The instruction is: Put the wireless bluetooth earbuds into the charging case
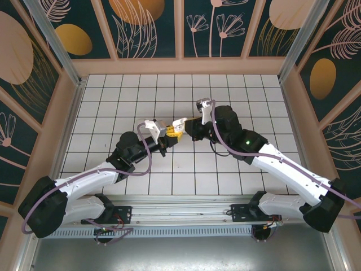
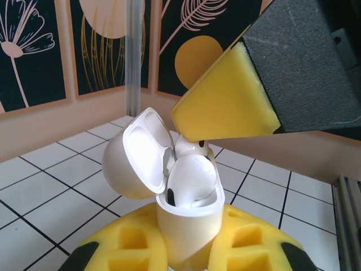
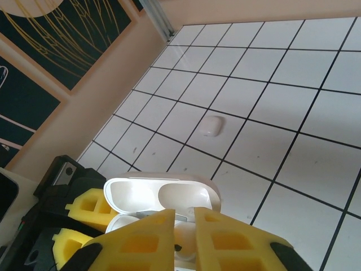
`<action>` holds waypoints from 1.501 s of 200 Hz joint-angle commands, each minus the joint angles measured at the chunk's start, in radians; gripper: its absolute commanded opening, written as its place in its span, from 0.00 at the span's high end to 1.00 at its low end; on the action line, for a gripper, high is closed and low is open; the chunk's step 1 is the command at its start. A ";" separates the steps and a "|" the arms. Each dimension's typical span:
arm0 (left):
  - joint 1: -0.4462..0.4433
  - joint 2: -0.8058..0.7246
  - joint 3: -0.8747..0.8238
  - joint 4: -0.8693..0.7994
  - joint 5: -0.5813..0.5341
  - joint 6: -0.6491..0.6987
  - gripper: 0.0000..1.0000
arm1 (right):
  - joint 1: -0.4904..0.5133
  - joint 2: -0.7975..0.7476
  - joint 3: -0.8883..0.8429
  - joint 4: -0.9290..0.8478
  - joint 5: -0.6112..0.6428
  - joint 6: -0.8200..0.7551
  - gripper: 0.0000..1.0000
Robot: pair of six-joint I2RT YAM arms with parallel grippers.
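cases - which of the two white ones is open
The case gripped in the left claw: its lid is flipped back. The other one lies on the tiles, apart from it, and looks shut.

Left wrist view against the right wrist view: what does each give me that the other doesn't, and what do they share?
Left wrist: one earbud seated in the charging case, and a second earbud just above it under the other arm's yellow pad. Right wrist: a closed white case lying on the tiles farther off, and the right claw with its fingers nearly together. Both: the open charging case, lid swung back, held in the left claw.
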 commanded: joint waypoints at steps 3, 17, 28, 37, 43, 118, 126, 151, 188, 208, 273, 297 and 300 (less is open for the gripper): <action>-0.004 -0.028 0.006 0.053 0.013 0.018 1.00 | -0.005 -0.003 0.017 -0.031 -0.029 0.011 0.87; -0.005 -0.026 0.010 0.050 0.013 0.024 1.00 | -0.007 -0.011 0.018 -0.030 -0.026 0.014 0.84; -0.004 -0.025 0.013 0.041 0.014 0.033 1.00 | -0.008 -0.018 0.025 -0.028 -0.021 0.016 0.78; -0.005 -0.027 0.018 0.027 0.014 0.044 1.00 | -0.010 -0.028 0.034 -0.029 -0.013 0.016 0.73; -0.005 -0.029 0.022 0.017 0.015 0.051 1.00 | -0.012 -0.032 0.039 -0.030 -0.010 0.016 0.72; -0.004 -0.011 0.073 -0.087 0.161 0.101 1.00 | -0.262 -0.025 0.054 -0.021 -0.378 0.076 0.54; -0.003 -0.008 0.077 -0.087 0.173 0.100 1.00 | -0.274 -0.014 0.051 -0.020 -0.412 0.082 0.53; -0.003 0.013 0.096 -0.085 0.222 0.095 1.00 | -0.294 0.022 0.030 0.011 -0.532 0.109 0.53; -0.003 0.046 0.139 -0.106 0.262 0.093 1.00 | -0.295 0.067 -0.009 0.063 -0.670 0.149 0.55; -0.004 0.050 0.143 -0.112 0.239 0.102 1.00 | -0.294 0.071 -0.036 0.101 -0.728 0.173 0.59; -0.003 0.059 0.140 -0.103 0.196 0.068 1.00 | -0.294 0.045 -0.069 0.125 -0.834 0.182 0.64; 0.008 0.056 0.104 -0.053 0.167 0.023 1.00 | -0.294 0.016 -0.088 0.166 -0.901 0.207 0.65; 0.013 0.054 0.092 -0.031 0.167 0.009 1.00 | -0.294 0.011 -0.089 0.167 -0.907 0.207 0.65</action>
